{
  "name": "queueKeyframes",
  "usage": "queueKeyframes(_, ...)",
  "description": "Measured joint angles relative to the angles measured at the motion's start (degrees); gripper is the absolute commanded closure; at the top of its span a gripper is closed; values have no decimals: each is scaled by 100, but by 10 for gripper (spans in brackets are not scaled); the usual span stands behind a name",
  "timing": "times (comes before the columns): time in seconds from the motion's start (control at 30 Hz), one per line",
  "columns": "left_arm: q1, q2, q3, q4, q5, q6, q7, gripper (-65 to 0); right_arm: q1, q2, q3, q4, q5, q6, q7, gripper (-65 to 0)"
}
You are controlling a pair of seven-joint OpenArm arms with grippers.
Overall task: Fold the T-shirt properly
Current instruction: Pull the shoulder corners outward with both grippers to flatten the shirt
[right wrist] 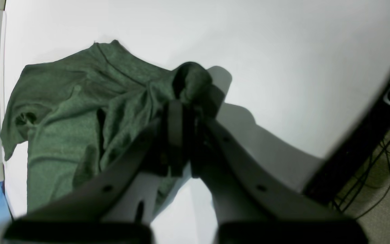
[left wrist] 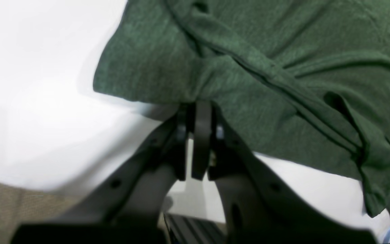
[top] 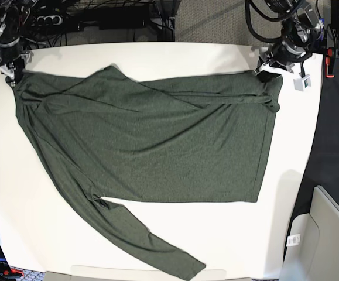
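The dark olive-green T-shirt [top: 151, 140] lies spread on the white table [top: 187, 55], one long sleeve [top: 140, 237] trailing toward the front edge. My left gripper [top: 263, 70] is at the shirt's far right corner, shut on the fabric edge; in the left wrist view [left wrist: 200, 106] the jaws pinch bunched cloth [left wrist: 249, 67]. My right gripper [top: 11, 76] is at the far left corner, shut on a fold of the shirt; the right wrist view [right wrist: 181, 101] shows the cloth [right wrist: 80, 112] gathered between the fingers.
The table's right edge borders a black surface [top: 333, 146]. Cables and a power strip [top: 69, 20] lie behind the table's back edge. A white tag [top: 302, 83] hangs by the left arm. Carpet floor [right wrist: 377, 203] shows beyond the table.
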Motion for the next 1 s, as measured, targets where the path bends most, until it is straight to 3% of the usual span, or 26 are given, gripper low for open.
queueKeyframes(0.5,612,-133,9,282,-22,-20,7,0,-490,0,59,413,103,-37,-22,0)
queueKeyframes(1.0,638,-197,9,289,-4,-22,-13,0,-710,92,345,417,278,-33,-44,0)
